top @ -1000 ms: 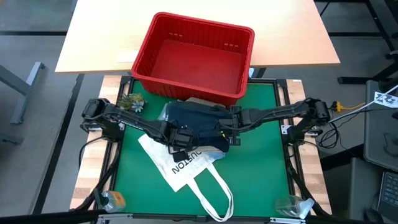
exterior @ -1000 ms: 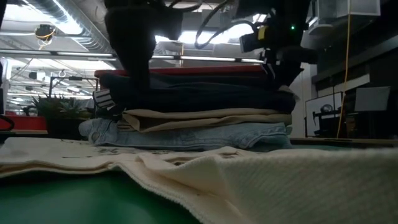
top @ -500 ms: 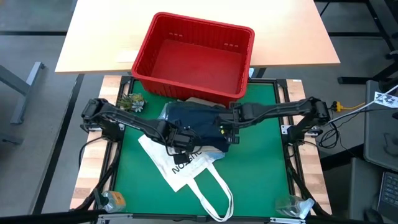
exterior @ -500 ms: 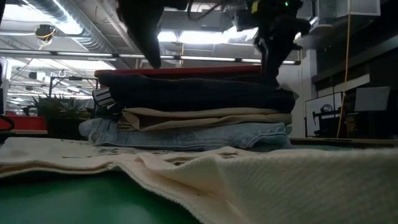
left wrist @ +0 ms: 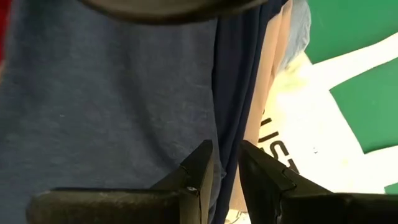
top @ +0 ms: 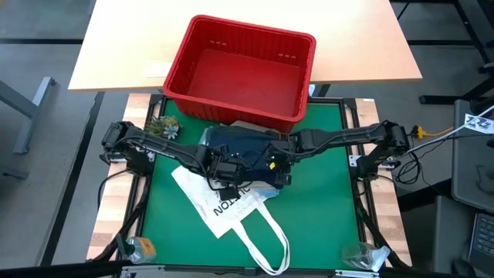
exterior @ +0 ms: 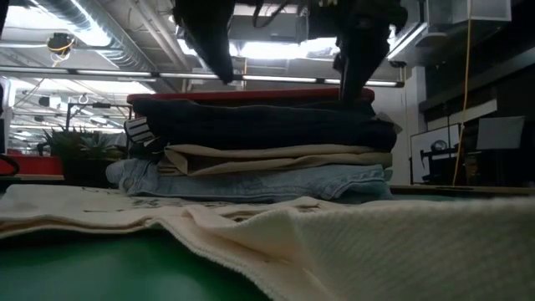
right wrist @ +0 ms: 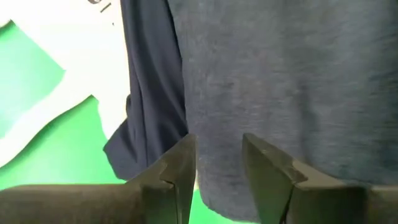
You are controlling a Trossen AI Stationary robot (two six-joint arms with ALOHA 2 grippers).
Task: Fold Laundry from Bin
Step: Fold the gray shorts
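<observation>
The left gripper [left wrist: 221, 163] and right gripper [right wrist: 217, 155] hover with jaws slightly apart, gripping nothing, above the dark navy cloth topping the folded laundry stack [exterior: 259, 150]. The stack lies beneath both jaws, partly over the white printed tote bag [top: 231, 205]; the empty red plastic bin [top: 243, 69] stands beyond them.

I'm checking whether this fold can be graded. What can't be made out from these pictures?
- High view: most of the folded stack is covered by both arms.
- Low view: the bin shows only as a red strip behind the stack.
- Low view: the grippers' tips are dark against the ceiling lights, so contact with the top garment is unclear.
- Wrist views: garment edges are cut off.
</observation>
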